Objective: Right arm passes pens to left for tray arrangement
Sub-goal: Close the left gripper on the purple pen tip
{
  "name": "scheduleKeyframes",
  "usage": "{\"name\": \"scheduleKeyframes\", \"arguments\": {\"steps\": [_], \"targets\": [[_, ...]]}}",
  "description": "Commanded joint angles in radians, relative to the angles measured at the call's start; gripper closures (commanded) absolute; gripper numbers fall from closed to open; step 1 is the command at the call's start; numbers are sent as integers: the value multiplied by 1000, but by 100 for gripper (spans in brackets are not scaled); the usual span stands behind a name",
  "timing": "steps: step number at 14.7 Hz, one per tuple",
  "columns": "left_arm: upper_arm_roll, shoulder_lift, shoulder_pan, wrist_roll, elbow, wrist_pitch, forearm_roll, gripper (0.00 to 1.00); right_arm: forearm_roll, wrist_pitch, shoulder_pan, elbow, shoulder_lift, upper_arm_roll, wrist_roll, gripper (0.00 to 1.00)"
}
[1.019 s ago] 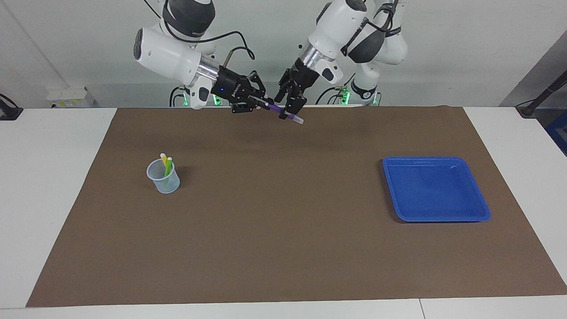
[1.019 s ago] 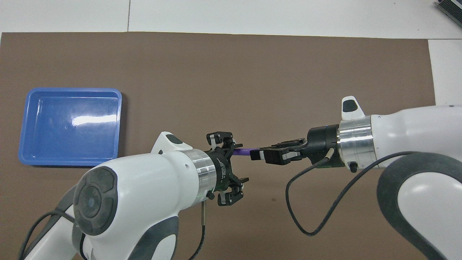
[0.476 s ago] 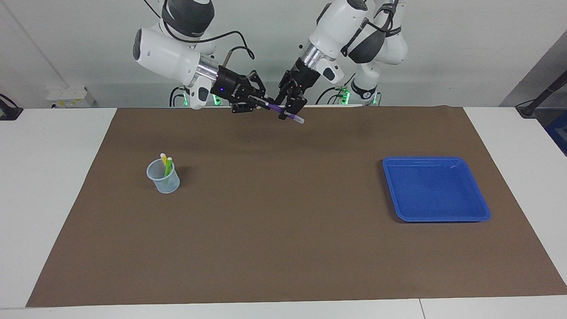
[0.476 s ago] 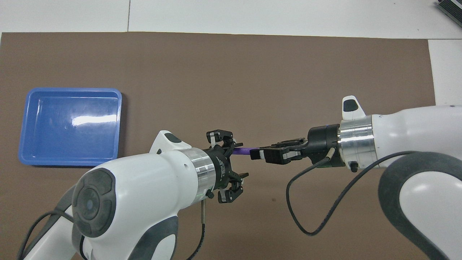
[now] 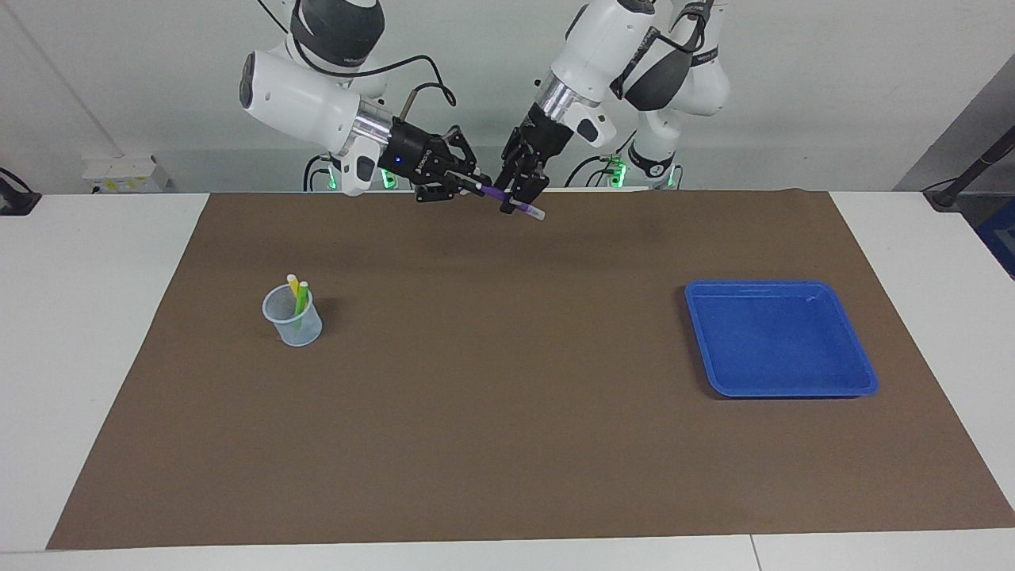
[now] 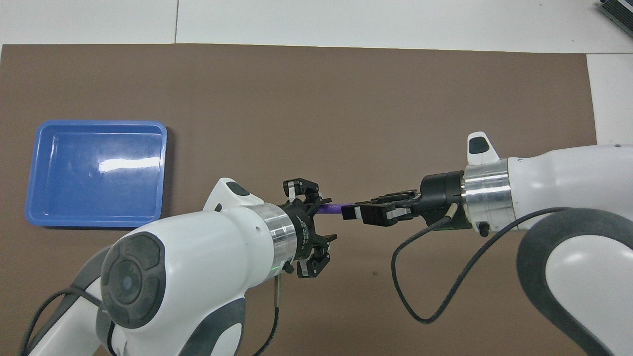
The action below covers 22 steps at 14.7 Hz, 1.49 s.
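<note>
Two tools met up in the air over the table's robot edge: right tool clamped tight on the purple pen, left tool half-spread around it, grip unclear. Farther out sat the cup holding yellow and green pens, and the blue tray toward the left arm's end.

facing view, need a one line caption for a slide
Mid-air handover: right gripper holds the purple pen while left gripper straddles it; blue tray waits.
</note>
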Motion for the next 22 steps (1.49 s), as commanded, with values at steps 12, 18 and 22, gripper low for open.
{"name": "scheduleKeyframes", "arguments": {"steps": [12,18,22], "targets": [[5,0,-9,-50,10,-4,92,100,34,19,-10,-15,-14,0,-9,100],[5,0,-9,-47,12,-7,94,100,10,20,-10,-8,-8,-2,0,0],[10,0,14,16,12,-25,95,100,-2,20,-10,-8,-8,-3,-4,0]]}}
